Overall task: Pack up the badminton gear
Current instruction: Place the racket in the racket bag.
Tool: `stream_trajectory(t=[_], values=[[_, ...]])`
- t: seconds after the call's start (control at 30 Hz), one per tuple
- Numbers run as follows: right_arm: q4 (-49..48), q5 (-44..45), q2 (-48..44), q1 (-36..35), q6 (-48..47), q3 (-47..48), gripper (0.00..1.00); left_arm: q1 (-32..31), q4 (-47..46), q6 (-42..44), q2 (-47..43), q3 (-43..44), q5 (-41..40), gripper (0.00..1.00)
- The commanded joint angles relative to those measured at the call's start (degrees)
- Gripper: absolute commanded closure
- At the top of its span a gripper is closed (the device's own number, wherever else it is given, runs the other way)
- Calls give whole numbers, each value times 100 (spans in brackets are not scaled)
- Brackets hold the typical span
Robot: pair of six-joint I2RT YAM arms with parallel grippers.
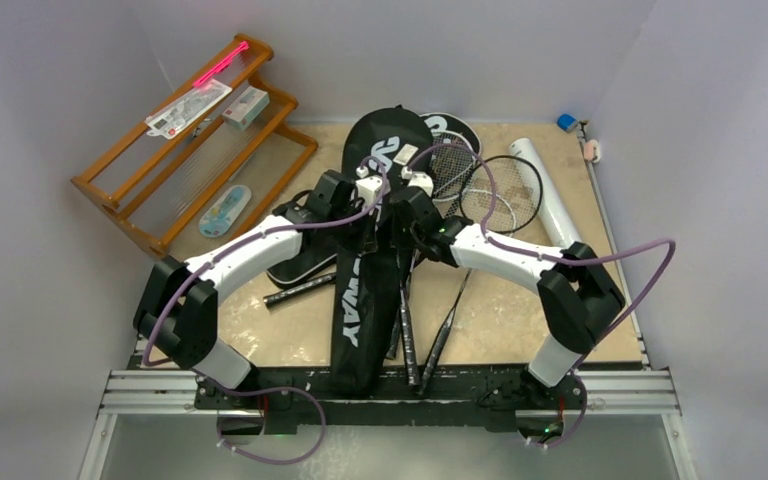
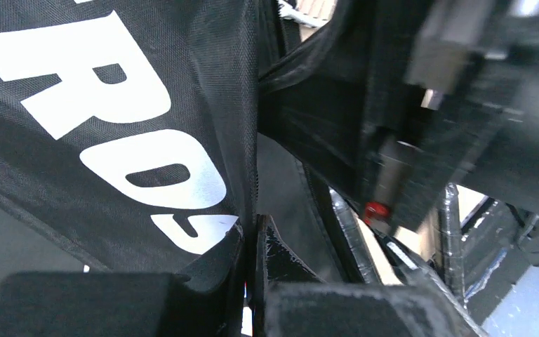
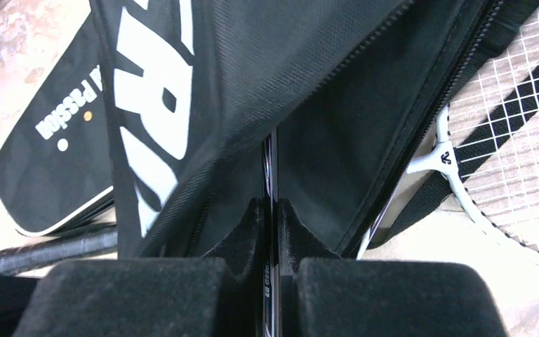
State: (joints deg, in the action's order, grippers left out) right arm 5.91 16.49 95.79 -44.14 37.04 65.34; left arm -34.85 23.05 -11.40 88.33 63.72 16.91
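A long black cover lettered "CROSSWAY" [image 1: 358,300] lies down the middle of the table, and both grippers meet over its upper part. My left gripper [image 2: 255,228] is shut on the cover's fabric edge [image 2: 249,140], holding it up. In my right gripper [image 3: 270,207], which is shut, sits the thin dark shaft of a racket [image 3: 269,161], and the shaft runs in under the lifted flap. Two more rackets [image 1: 500,190] lie to the right, beside a long white tube [image 1: 552,195]. A second black cover [image 3: 49,161] rests at the left, under my left arm.
An orange-brown wooden rack [image 1: 190,150] with small packets and a pink stick stands at the back left. Loose black racket handles [image 1: 430,335] lie near the front edge. A small blue object [image 1: 566,122] sits in the back right corner. Grey walls close in the table.
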Motion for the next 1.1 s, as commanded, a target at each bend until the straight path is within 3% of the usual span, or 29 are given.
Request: stream_trajectory(t=[0.0,0.17,0.37,0.47,0.93,1.07], values=[[-1759,158,-68,253,167,-411,100,-12,-75,45,26,211,1321,100],[-2697,-390,146,326,67,-607,97,2,-65,-30,51,219,1150,100],[-2560,-1141,72,335,241,-716,54,141,211,-190,235,342,284,100],[-2488,-1358,-330,330,321,-1123,43,197,306,-230,306,379,-4,100],[-623,-2910,-2570,256,201,-3053,41,205,395,-222,290,414,-314,100],[-23,-2928,-3116,-164,332,-3334,41,214,405,-218,296,423,-319,100]])
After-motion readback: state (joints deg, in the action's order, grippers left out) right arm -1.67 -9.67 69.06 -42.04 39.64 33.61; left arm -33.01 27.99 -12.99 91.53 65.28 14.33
